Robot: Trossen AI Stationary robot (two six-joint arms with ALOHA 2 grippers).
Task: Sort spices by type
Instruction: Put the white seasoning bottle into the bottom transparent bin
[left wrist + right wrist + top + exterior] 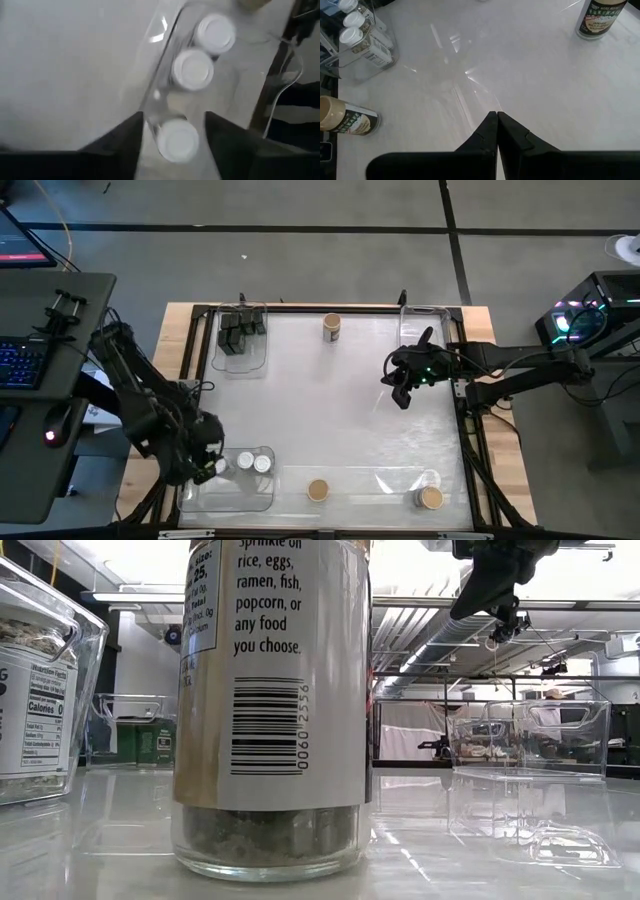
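Three white-topped jars stand in a clear bin at the table's near left corner. My left gripper is open above that bin, its fingers on either side of the nearest white-topped jar without touching it. Black boxy containers sit in a clear bin at the far left. Tan-topped jars stand upright at the far edge, at the near edge and on the table at the near right. My right gripper is shut and holds nothing, raised over the table's right side.
An empty clear bin stands at the far right, next to my right gripper. The near-edge tan-topped jar fills the low view. A wooden frame borders the white table. Bare tabletop lies across the middle.
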